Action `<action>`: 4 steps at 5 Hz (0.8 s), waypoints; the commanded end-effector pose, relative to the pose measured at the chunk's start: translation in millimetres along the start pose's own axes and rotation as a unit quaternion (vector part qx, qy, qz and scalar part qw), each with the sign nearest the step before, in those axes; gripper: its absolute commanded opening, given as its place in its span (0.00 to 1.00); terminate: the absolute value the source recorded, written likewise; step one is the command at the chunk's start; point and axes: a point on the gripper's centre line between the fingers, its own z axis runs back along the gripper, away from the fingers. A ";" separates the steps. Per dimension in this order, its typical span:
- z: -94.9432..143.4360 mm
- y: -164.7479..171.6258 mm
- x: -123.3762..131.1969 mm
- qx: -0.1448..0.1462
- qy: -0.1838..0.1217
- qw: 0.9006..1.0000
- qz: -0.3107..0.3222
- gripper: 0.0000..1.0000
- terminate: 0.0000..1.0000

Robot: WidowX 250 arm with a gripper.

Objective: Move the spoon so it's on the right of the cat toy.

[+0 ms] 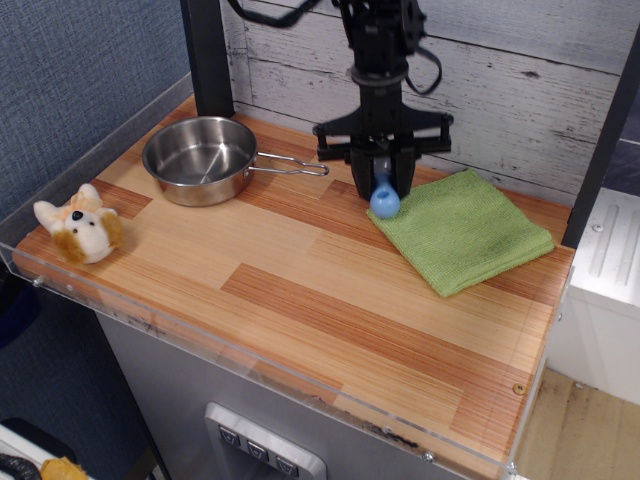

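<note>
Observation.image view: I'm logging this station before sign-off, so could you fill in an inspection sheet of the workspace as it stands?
Surface: striped wooden tabletop with a clear acrylic edge.
Job's things: small spoon with a light-blue handle hangs handle-down in the gripper, over the cloth's left corner; white and orange-tan plush cat toy sits at the table's left edge.
Clutter: round steel pan at the back left, its handle pointing right; folded green cloth at the right.
Grippers: black gripper shut on the spoon.
Cables: black cables loop around the arm above the gripper.
Surroundings: whitewashed plank wall behind, blue textured wall at the left.
</note>
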 end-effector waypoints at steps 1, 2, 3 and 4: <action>83.9 6.0 -1.6 -0.044 -0.053 0.998 -0.011 0.00 0.00; 109.7 31.8 -18.7 -0.036 -0.068 0.997 -0.013 0.00 0.00; 124.1 79.1 -37.6 0.000 -0.078 0.997 -0.024 0.00 0.00; 123.7 118.1 -52.5 0.019 -0.071 0.997 -0.020 0.00 0.00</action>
